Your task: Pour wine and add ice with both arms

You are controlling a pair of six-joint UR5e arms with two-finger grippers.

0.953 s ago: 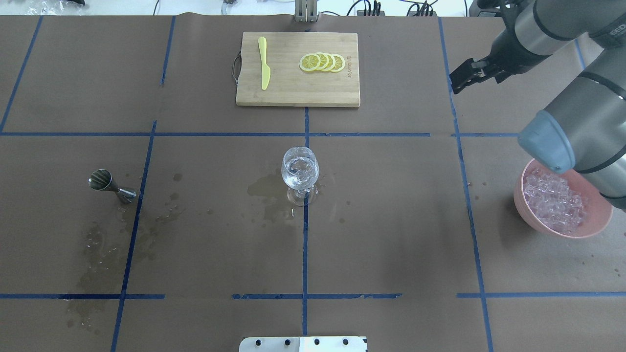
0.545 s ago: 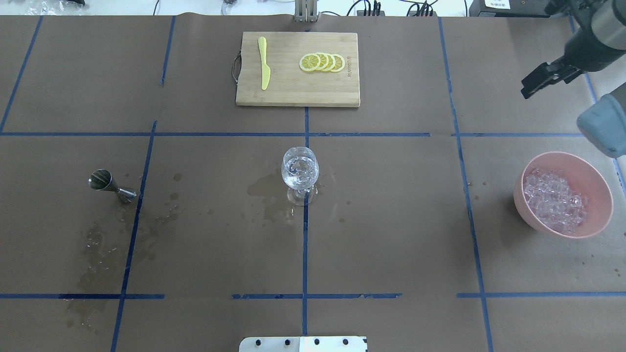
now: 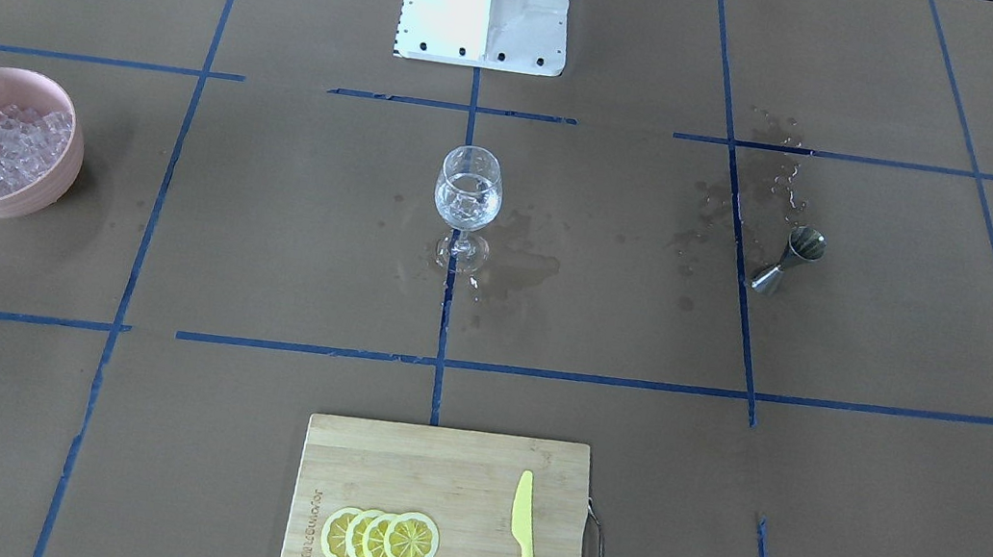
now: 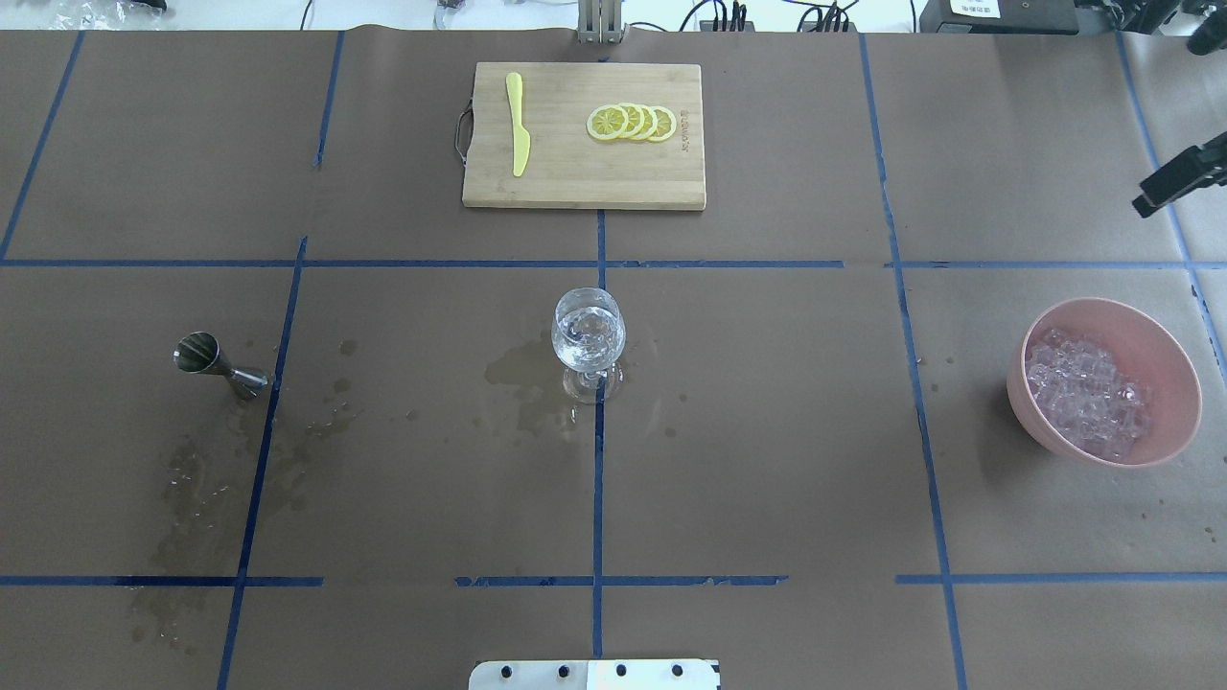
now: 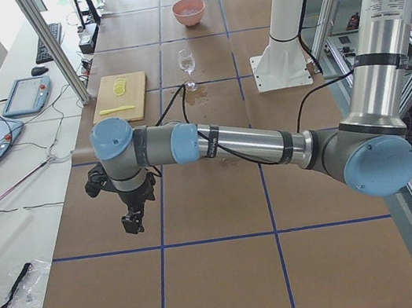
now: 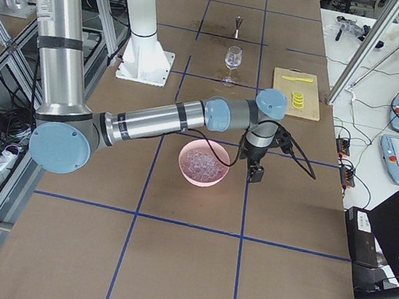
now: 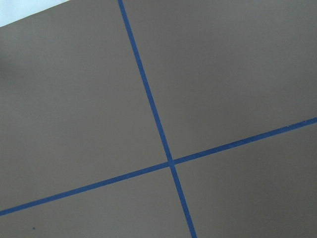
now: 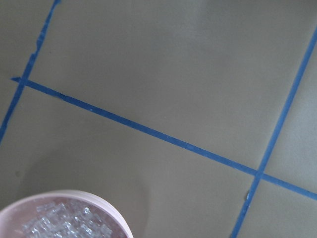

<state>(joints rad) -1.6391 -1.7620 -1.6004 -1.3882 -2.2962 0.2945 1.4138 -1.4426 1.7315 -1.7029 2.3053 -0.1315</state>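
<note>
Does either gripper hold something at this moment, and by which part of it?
Nothing seems held. The left gripper and the right gripper hang with no object in them; the jigger, glass and bowl stand alone.

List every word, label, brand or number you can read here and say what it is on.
No text here can be read.
Cutting board: a brand mark burnt in beside the lemon slices, too small to read.
Black box at the overhead view's top right: a white sticker, too blurred to read.
</note>
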